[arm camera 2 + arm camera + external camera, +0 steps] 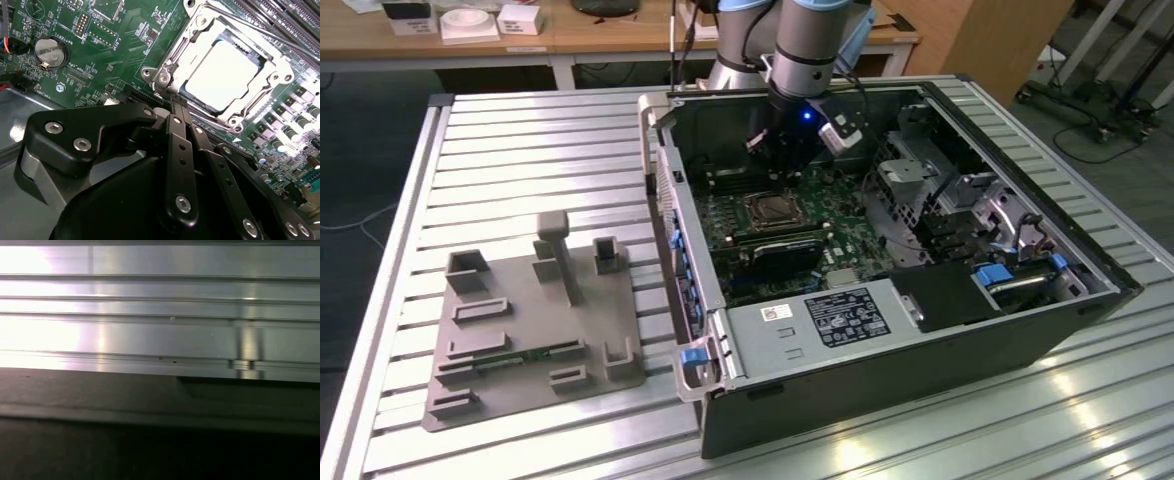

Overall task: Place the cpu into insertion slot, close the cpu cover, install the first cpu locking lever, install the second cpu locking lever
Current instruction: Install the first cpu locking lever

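The cpu (222, 75) lies flat in the insertion slot (161, 76), its silvery top bright with glare. The cpu cover (200, 47) lies down over it, framing the chip through its square cut-out. A thin metal lever (260, 31) runs along the socket's side near the memory slots. My gripper (176, 104) hovers just off one corner of the socket, its black fingers (179, 150) pressed together with nothing between them. In the exterior view the gripper (778, 160) hangs inside the open computer case (907, 380), a little behind the socket (774, 210).
A coin battery (50, 52) and small connectors sit on the green board near the socket. Long memory slots (292, 15) flank it. A drive cage (921, 175) and case walls close in around the arm. A grey fixture plate (534, 320) lies on the slatted table at the exterior view's left.
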{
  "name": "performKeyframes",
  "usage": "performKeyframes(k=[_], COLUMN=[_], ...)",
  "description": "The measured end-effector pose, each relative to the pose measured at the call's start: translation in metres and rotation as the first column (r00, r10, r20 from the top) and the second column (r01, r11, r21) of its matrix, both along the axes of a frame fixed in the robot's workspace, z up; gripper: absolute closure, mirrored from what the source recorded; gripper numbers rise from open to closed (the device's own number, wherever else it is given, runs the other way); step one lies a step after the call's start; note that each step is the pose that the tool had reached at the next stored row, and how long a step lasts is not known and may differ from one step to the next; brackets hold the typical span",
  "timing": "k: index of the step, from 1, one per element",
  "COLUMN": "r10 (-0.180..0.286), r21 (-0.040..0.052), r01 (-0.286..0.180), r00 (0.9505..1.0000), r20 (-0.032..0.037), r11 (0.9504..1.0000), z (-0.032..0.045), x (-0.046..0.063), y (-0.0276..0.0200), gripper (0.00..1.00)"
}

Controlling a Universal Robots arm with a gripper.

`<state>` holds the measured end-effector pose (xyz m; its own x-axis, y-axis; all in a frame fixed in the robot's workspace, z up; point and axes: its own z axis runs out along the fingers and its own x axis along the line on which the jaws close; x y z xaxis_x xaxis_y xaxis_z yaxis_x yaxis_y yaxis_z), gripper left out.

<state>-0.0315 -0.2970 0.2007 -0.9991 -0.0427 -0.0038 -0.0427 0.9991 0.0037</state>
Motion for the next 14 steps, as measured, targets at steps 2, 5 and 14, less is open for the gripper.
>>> performKeyframes(k=[2, 5, 14], r10=[0.0, 0.0, 0.0], r21=[-0.0042, -0.0063, -0.006], r01=[0.0, 0.0, 0.0], r00=[1.0, 1.0, 1.0], r20=[-0.0001, -0.0002, 0.0], r11=[1.0, 1.0, 1.0], z=[-0.0001, -0.0002, 0.0006], x=[0.0, 0.0, 0.0], y=[0.0, 0.0, 0.0006], gripper=[0.9, 0.9, 0.9])
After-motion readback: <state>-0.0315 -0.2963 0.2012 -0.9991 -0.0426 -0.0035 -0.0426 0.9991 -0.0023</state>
